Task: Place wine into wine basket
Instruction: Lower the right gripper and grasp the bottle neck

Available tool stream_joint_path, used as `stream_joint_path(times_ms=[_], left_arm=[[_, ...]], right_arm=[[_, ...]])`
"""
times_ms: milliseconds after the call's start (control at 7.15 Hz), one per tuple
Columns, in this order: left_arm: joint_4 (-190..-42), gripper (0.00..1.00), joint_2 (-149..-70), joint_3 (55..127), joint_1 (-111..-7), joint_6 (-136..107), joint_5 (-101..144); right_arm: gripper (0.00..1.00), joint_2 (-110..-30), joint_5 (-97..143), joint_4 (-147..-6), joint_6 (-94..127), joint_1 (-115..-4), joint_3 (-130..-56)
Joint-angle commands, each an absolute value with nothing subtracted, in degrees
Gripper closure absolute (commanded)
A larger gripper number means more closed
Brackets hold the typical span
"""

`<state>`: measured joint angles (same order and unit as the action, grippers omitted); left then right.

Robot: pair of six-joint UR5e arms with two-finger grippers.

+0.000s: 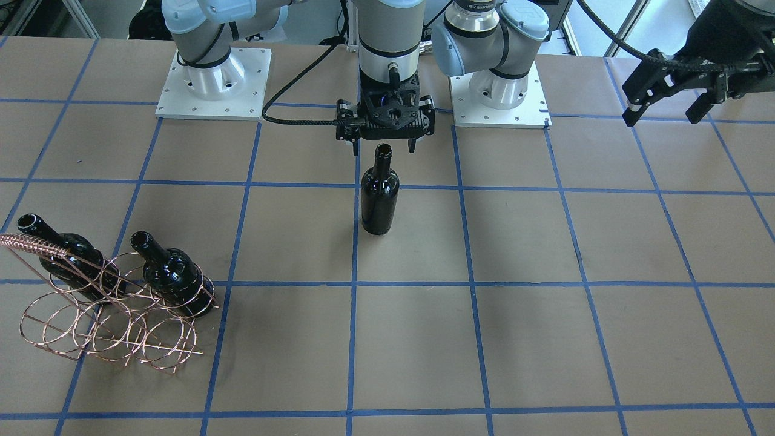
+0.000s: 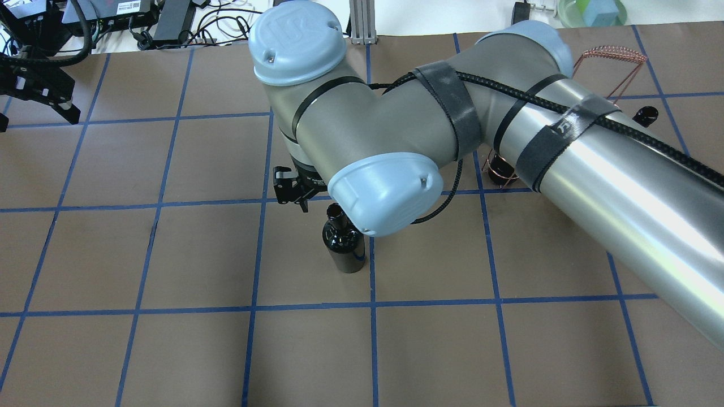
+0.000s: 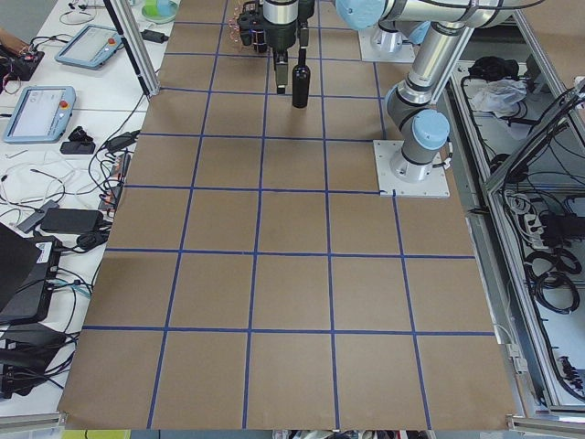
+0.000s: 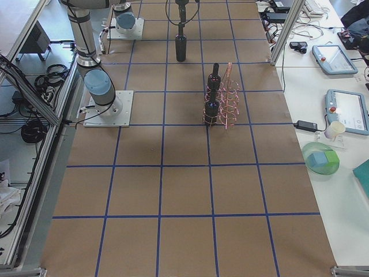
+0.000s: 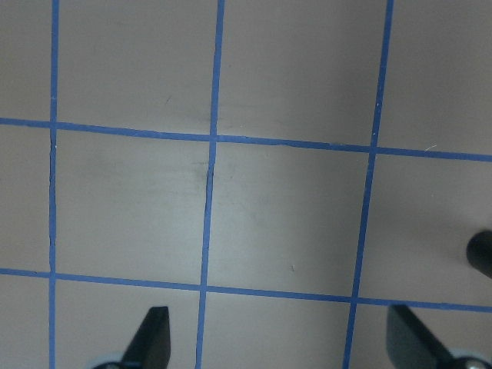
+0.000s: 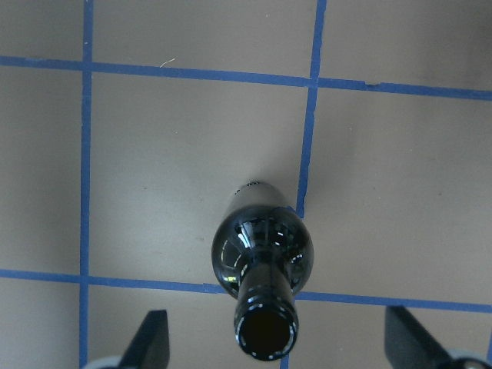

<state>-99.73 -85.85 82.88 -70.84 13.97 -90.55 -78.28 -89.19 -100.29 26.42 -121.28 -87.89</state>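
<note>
The right gripper (image 1: 384,147) is hanging over the wine (image 1: 379,200), which is standing upright in the middle of the surface (image 1: 545,303). Its jaws are spread wide and gripping nothing, seemingly about level with the mouth. It looks to be lining up the grasp: next it is needing to drop, close on the neck and carry the bottle to the wine basket (image 1: 115,321), well apart. The left gripper (image 1: 663,115) is idling with its jaws apart, empty.

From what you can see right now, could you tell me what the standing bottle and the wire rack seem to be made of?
The standing wine bottle looks like dark glossy glass: highlights glint on its shoulder. The wine basket looks like thin metal wire, copper-coloured and shiny, perhaps only plated.
</note>
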Motion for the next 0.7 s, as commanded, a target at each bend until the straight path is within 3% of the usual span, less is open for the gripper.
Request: stream_joint_path(times_ms=[0, 420, 560], left_arm=[[-99.8, 0.0, -85.8, 82.9, -70.8, 14.0, -90.4], [-99.7, 0.0, -85.8, 83.2, -70.9, 14.0, -90.5], [-99.7, 0.0, -85.8, 83.3, -70.9, 14.0, -90.5]], right_arm=[[0.05, -77.9, -89.0, -100.5, 25.8, -121.3, -89.7], [0.17, -77.9, -88.9, -100.9, 26.0, -121.3, -91.1], [0.26, -77.9, -87.7, -101.7, 26.3, -121.3, -91.1]])
